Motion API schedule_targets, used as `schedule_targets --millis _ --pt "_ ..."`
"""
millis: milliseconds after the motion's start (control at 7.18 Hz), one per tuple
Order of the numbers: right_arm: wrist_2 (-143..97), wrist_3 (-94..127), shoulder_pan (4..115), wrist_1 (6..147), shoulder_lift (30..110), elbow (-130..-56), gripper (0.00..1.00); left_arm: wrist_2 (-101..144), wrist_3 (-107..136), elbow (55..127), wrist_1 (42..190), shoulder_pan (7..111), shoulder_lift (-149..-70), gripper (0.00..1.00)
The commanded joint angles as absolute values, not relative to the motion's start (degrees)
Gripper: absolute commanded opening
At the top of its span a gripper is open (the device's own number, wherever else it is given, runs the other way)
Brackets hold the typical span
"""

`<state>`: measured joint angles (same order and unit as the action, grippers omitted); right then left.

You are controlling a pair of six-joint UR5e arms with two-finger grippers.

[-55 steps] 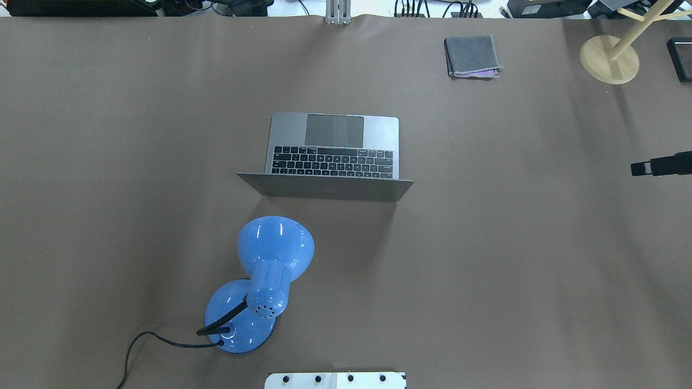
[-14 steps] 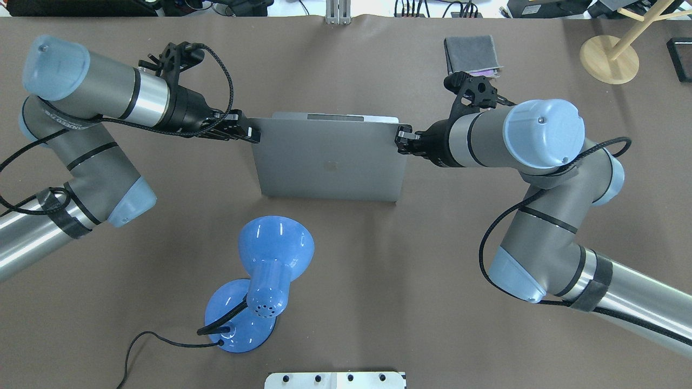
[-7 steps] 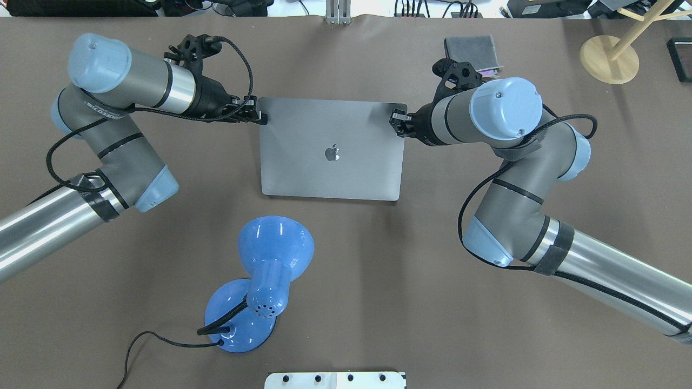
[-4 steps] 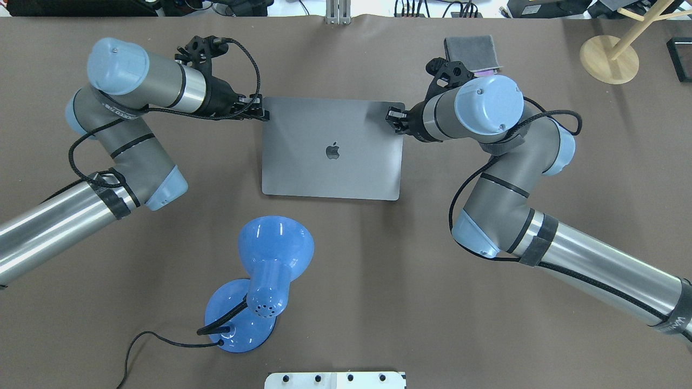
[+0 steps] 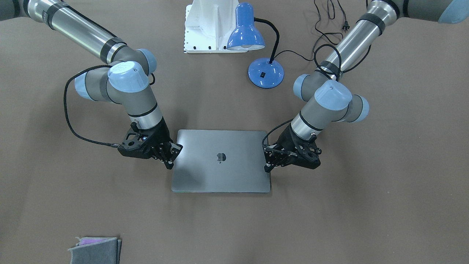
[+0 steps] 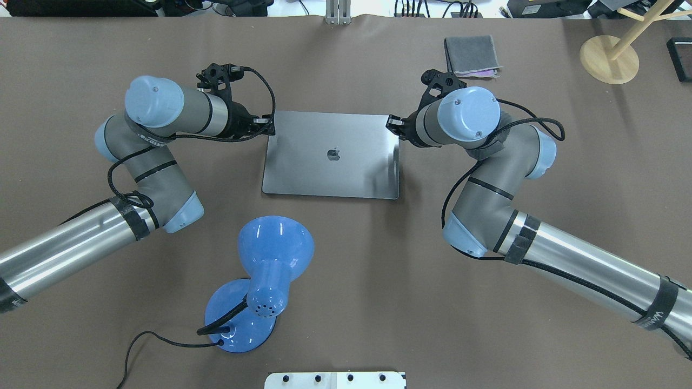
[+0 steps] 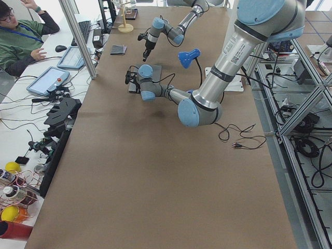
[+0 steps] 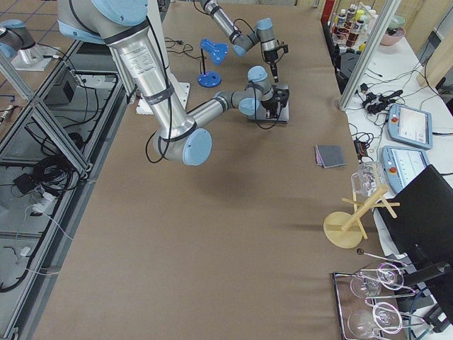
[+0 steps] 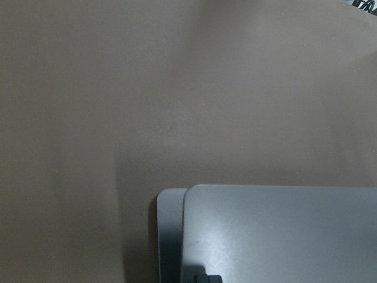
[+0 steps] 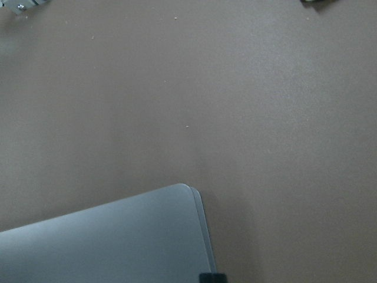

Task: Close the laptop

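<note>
The space-grey laptop [image 6: 332,173] lies mid-table with its lid down flat over the base, apple logo up; it also shows in the front view [image 5: 220,176]. My left gripper [image 6: 268,125] is shut, its tip on the lid's far left corner. My right gripper [image 6: 392,123] is shut, its tip on the far right corner. In the front view the left gripper [image 5: 268,158] is on the right and the right gripper [image 5: 172,156] on the left. In the left wrist view the lid [image 9: 283,236] sits slightly offset over the base edge. The right wrist view shows the lid's other corner [image 10: 106,242].
A blue desk lamp [image 6: 273,254] stands close to the laptop's near edge, its cord trailing left. A folded grey cloth [image 6: 471,55] lies at the far right. A wooden stand [image 6: 609,58] is at the far right corner. A white base plate [image 6: 335,380] sits at the near edge.
The lid, upright at first, has come down flat. Over the last second both grippers moved down with the lid's far corners and the arms drew in nearer.
</note>
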<state>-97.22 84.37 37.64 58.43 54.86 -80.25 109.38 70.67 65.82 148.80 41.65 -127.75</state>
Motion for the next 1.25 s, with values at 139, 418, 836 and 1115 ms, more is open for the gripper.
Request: schedule_targets --millis 139,418,836,1115 --pt "-98.51 84.37 38.92 58.62 55.1 -83.91 0.0 111.25 71.1 69.94 148.28 42.36 -127.71 0.0" --pt "-106.74 83.15 43.22 58.89 57.2 -86.73 0.0 121.33 71.1 78.44 138.67 47.0 -125.96 0.4" --pt "-110.03 72.4 49.2 62.63 69.31 -98.59 1.0 132.23 67.62 92.34 130.09 57.0 -116.05 0.98" --pt "-114.66 56.86 55.94 72.91 75.81 -104.12 1.0 143.41 48.95 93.77 125.53 67.98 -108.33 0.98"
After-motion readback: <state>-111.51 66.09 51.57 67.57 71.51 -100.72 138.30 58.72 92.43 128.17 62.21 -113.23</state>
